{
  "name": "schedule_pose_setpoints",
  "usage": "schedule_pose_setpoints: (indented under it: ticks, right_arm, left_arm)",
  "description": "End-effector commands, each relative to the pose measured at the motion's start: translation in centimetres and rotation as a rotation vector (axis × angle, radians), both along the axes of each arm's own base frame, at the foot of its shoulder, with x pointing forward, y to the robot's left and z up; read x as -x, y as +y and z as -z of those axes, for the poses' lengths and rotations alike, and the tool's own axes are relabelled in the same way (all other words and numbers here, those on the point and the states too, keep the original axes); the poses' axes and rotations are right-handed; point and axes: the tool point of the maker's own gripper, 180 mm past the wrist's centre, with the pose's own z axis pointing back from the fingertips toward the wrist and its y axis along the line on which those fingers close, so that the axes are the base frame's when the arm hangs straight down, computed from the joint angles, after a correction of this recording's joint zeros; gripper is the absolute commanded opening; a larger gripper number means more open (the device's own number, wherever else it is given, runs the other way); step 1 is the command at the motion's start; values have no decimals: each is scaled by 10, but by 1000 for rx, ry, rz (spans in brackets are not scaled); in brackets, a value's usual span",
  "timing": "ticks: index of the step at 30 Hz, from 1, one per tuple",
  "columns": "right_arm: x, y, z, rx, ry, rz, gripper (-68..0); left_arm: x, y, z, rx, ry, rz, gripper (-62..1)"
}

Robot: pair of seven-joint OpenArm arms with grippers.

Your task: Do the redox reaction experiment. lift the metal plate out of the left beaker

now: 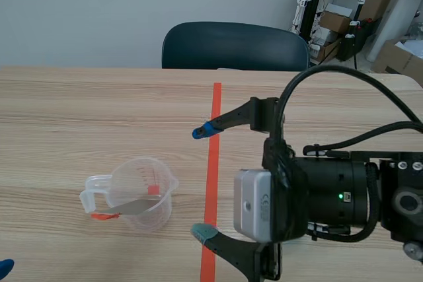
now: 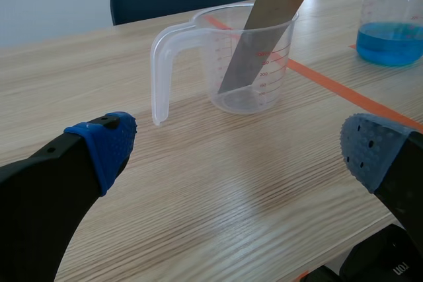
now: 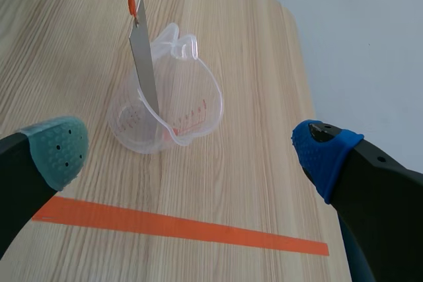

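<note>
One flat grey metal plate (image 2: 274, 11) leans inside a clear plastic beaker (image 2: 205, 64).

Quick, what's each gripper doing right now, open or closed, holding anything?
Left gripper: open, holding nothing.
Right gripper: open, holding nothing; the metal plate leans in the beaker.

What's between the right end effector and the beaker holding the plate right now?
Only bare table crossed by the orange tape line; nothing stands between the open right end effector and the beaker. The right wrist view shows it best.
</note>
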Motion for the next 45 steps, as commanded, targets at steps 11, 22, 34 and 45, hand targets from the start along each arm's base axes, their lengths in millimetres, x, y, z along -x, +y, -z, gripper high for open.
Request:
schedule_pose_setpoints:
  ticks: [11, 22, 34, 45]
  right_arm:
    - [11, 28, -5, -25, -50, -91, -23]
    - [21, 50, -9, -44, -86, -134, -23]
    - [23, 66, -19, -82, -98, -158, -23]
    - [37, 83, -19, -96, -83, -203, -23]
  left_arm:
    - [4, 2, -9, 21, -34, 5, 14]
    - [4, 3, -9, 21, -34, 4, 14]
    - [3, 3, -9, 21, -37, 4, 14]
    - [3, 3, -9, 21, -37, 4, 14]
